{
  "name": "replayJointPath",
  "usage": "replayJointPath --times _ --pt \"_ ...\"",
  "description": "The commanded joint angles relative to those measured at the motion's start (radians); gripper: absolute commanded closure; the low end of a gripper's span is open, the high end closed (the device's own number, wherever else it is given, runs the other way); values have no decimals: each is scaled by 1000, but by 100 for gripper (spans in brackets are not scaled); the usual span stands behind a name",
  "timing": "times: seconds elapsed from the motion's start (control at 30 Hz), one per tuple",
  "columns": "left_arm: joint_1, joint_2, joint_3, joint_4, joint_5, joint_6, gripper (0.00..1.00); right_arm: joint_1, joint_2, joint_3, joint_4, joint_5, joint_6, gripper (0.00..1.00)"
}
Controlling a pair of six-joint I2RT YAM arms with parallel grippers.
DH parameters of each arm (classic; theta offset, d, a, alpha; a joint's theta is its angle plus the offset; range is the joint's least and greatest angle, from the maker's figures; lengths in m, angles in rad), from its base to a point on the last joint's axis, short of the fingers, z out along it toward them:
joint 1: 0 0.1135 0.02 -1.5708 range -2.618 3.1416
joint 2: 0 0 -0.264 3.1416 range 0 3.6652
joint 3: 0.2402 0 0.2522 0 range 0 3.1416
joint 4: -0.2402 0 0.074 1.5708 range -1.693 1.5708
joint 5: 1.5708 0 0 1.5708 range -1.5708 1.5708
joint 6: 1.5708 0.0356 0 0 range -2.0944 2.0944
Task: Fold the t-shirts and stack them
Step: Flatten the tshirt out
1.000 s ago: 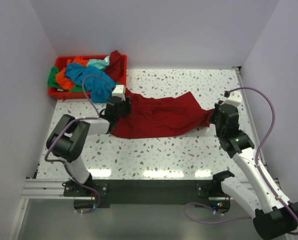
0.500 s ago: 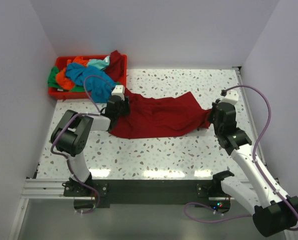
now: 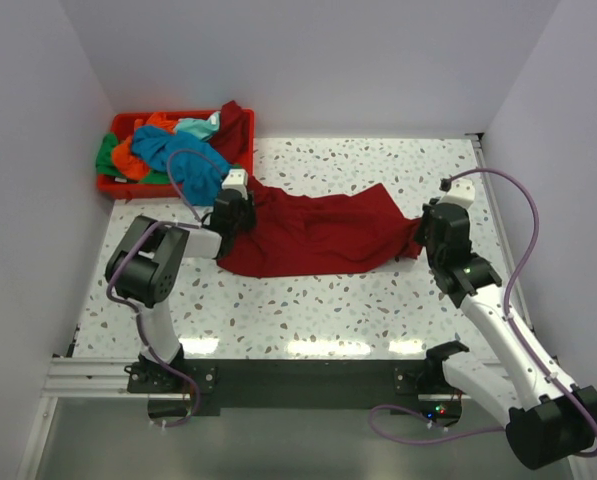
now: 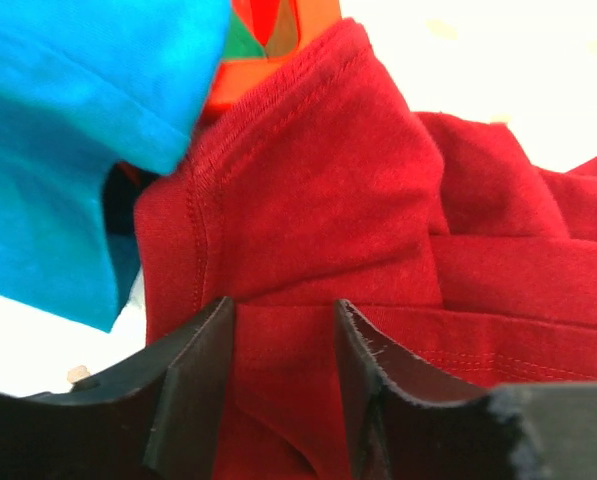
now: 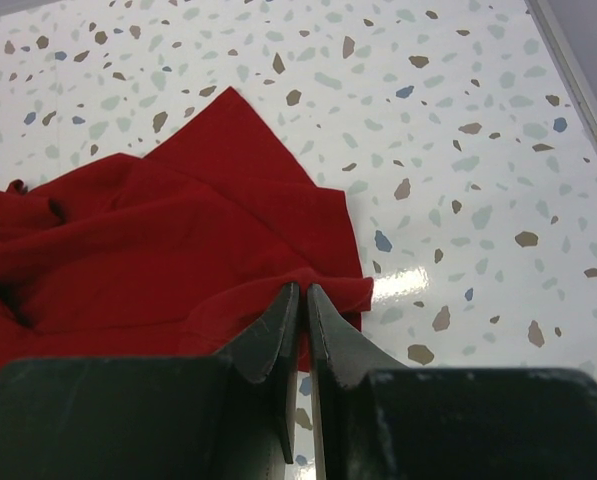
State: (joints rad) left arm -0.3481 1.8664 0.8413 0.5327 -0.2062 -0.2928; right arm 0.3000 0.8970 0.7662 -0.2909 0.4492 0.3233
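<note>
A large dark red t-shirt (image 3: 318, 235) lies spread and crumpled across the table's middle, one end lying beside the red bin. My left gripper (image 3: 240, 214) is at the shirt's left end beside the bin. In the left wrist view (image 4: 283, 310) its jaws stand apart with a flat fold of the red shirt (image 4: 328, 180) between them. My right gripper (image 3: 424, 233) is at the shirt's right end. In the right wrist view (image 5: 303, 290) it is shut on the shirt's corner (image 5: 178, 230). Teal (image 3: 178, 155), orange (image 3: 128, 158) and green (image 3: 105, 155) t-shirts are heaped in the bin.
The red plastic bin (image 3: 106, 186) stands at the far left corner against the left wall. The teal shirt (image 4: 68, 130) hangs over its edge close to my left gripper. White walls close in the left, far and right sides. The speckled table (image 3: 328, 300) runs to the near edge.
My left gripper has moved a little down and left, toward the bin, and the shirt's left edge has shifted with it. My right gripper has edged slightly left, still holding the corner.
</note>
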Motion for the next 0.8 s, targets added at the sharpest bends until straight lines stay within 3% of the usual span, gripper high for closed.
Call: replayJointPath --times 0.0,0.3,0.43,0.47,0.77 --pt "8 19 31 15 16 17 53 -4 0 30 52 -7 3 90" --pt "8 -9 13 4 13 15 74 -2 2 28 50 -9 3 90" --pt "8 -58 -5 1 14 17 98 -4 -1 31 42 -4 3 90" --pt "8 -73 -10 1 7 17 100 -4 -3 36 38 -3 3 90" --pt "8 -328 -76 -28 -25 41 100 -4 -24 38 18 13 3 89"
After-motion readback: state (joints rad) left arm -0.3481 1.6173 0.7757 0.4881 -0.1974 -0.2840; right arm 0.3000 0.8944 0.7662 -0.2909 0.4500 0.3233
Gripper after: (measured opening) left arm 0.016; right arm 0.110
